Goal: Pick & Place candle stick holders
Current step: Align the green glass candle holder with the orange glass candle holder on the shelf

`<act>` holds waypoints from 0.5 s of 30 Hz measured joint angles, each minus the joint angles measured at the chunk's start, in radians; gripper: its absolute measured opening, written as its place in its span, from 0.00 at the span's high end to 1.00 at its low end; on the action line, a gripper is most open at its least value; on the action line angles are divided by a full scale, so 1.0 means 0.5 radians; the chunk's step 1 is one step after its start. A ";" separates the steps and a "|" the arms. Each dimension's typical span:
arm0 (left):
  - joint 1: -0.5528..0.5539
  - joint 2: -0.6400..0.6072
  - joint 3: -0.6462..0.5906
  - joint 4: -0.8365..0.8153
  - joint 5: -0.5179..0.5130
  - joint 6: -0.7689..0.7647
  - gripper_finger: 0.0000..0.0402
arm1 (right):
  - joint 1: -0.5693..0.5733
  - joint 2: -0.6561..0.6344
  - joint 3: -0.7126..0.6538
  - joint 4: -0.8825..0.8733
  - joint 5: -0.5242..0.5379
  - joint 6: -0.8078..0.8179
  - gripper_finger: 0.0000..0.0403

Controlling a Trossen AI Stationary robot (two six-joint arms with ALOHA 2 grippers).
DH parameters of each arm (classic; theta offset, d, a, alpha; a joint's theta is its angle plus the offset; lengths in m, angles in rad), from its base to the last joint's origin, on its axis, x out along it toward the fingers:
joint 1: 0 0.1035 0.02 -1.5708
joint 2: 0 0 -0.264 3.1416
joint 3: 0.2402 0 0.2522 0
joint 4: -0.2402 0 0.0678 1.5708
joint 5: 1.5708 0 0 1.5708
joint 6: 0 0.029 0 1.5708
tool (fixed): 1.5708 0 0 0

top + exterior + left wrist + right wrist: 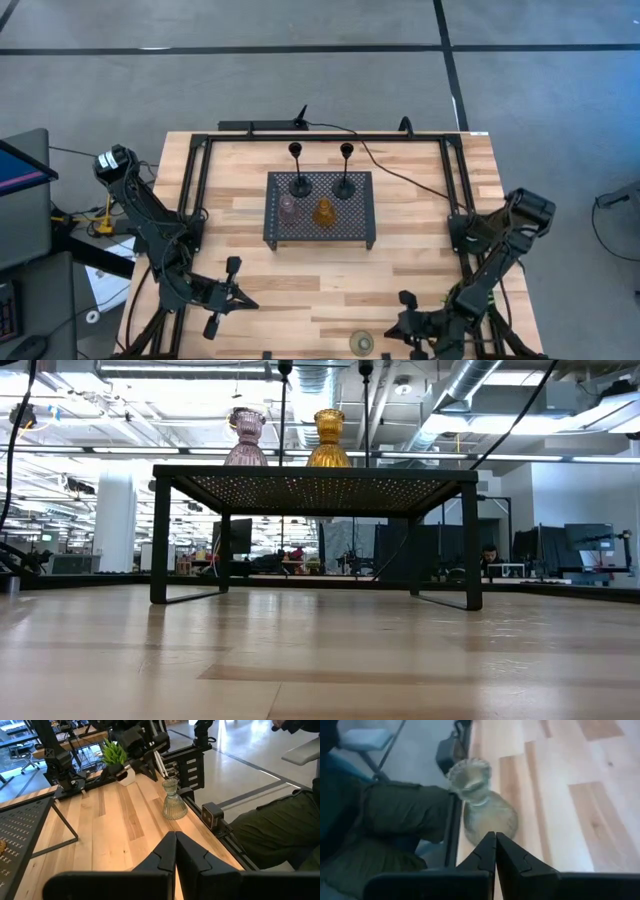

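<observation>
Two slim black stemmed holders point(298, 170) point(345, 170) stand on their round bases at the far side of the black perforated tray point(355, 235). The pink glass holder point(288, 207) and the amber one point(323, 213) stand on the tray nearer; both also show in the low view point(245, 440) point(328, 440). The green glass holder point(361, 343) stands upright on the table at the near edge, and shows in both wrist views point(174, 800) point(482, 805). My left gripper point(250, 299) is shut and empty, left of it. My right gripper point(400, 325) is shut and empty, just right of it.
A small green spiky plant point(114, 752) stands near my right arm. The tray stands on thin legs point(158, 540) above the table. A person's dark green trouser leg point(395, 815) is just past the table's near edge. A black frame rail point(190, 200) runs along the table's sides.
</observation>
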 joint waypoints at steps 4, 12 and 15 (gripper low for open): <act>0.000 0.000 0.000 0.000 0.000 0.000 0.99 | -0.030 0.061 -0.002 0.002 -0.069 -0.035 1.00; 0.000 0.000 0.000 0.000 0.000 0.000 0.99 | -0.166 0.118 -0.002 0.026 -0.457 0.101 1.00; 0.000 0.000 0.001 0.000 0.000 -0.001 0.99 | -0.200 0.118 -0.002 0.041 -0.473 0.133 1.00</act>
